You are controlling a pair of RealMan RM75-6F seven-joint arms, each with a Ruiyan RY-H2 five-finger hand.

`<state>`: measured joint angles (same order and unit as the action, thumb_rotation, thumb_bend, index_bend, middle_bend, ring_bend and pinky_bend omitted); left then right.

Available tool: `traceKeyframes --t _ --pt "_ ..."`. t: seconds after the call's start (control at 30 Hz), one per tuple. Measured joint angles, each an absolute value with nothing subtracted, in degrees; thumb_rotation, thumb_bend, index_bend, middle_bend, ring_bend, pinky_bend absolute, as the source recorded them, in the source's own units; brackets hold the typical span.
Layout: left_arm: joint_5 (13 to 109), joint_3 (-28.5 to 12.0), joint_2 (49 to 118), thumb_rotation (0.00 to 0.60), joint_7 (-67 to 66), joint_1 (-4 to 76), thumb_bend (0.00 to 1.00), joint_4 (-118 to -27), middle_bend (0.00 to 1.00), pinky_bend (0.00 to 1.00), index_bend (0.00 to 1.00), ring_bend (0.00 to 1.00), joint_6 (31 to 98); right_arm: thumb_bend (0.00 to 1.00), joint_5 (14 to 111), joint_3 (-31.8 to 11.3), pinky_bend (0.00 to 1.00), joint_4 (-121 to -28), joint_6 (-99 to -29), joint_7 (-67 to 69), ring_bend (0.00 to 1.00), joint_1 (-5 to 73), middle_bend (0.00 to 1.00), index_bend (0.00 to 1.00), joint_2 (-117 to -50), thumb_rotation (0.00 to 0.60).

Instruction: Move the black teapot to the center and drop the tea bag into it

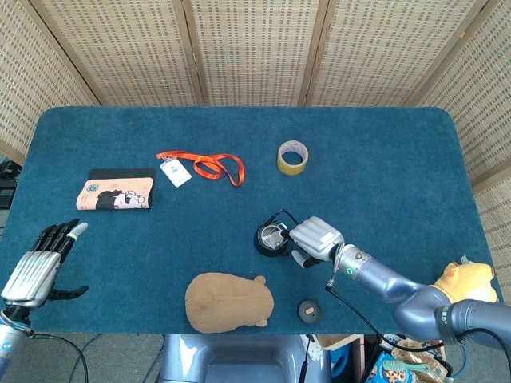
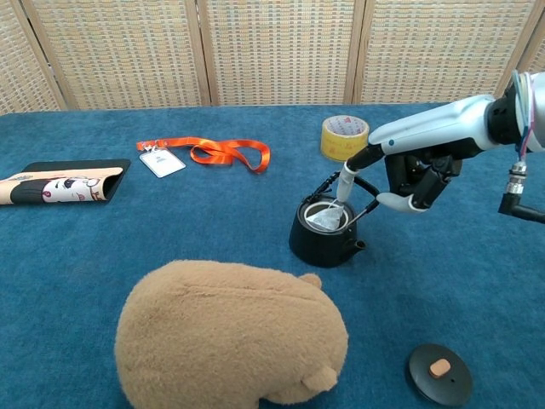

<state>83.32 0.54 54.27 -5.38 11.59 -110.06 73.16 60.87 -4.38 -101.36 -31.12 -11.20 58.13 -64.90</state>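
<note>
The black teapot point(image 1: 268, 241) point(image 2: 322, 239) stands lidless near the table's middle, handle raised. A white tea bag point(image 2: 324, 219) lies in its mouth. My right hand point(image 1: 315, 238) point(image 2: 415, 174) hovers just to the pot's right; one outstretched finger point(image 2: 346, 184) reaches under the handle to just above the tea bag, while the other fingers curl in on nothing. At the table's near left corner my left hand point(image 1: 38, 268) hovers with its fingers straight and holds nothing; only the head view shows it.
The pot's lid point(image 1: 308, 309) point(image 2: 438, 372) lies near the front edge, beside a tan plush point(image 1: 228, 302) point(image 2: 230, 336). A yellow tape roll point(image 1: 292, 156) point(image 2: 344, 137), an orange lanyard point(image 1: 204, 166) point(image 2: 204, 153) and a printed pouch point(image 1: 116, 194) point(image 2: 60, 183) sit farther back. A yellow toy point(image 1: 467, 279) shows off the right edge.
</note>
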Motion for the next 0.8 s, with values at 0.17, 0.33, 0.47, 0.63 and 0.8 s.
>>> traceKeyframes --t 0.17,0.33,0.47,0.63,0.8 --pt "83.01 0.62 54.24 0.600 -5.44 11.54 0.10 -110.01 0.00 0.00 0.00 0.00 73.01 0.78 59.55 -4.30 0.79 -100.75 -31.34 -12.09 0.98 59.30 1.00 0.24 -66.49 0.500" --pt "82.94 0.79 54.25 0.600 -5.33 11.48 0.10 -109.91 0.00 0.00 0.00 0.00 72.89 0.78 58.25 -4.05 0.79 -99.96 -31.36 -13.09 0.98 60.54 1.00 0.24 -68.09 0.498" --pt "82.94 0.95 54.13 0.600 -4.77 11.28 0.10 -109.68 0.00 0.00 0.00 0.00 72.97 0.78 57.09 -3.39 0.79 -98.73 -31.42 -14.36 0.98 61.55 1.00 0.24 -69.66 0.496" --pt "82.90 1.18 53.93 0.600 -3.82 11.14 0.10 -109.28 0.00 0.00 0.00 0.00 72.76 0.78 55.30 -2.14 0.80 -97.34 -31.22 -15.76 0.98 62.64 1.00 0.24 -71.08 0.499" --pt "82.83 1.30 53.94 0.600 -3.27 11.01 0.10 -108.88 0.00 0.00 0.00 0.00 72.66 0.78 53.74 -1.24 0.80 -96.68 -31.39 -16.79 0.98 63.50 1.00 0.24 -71.73 0.496"
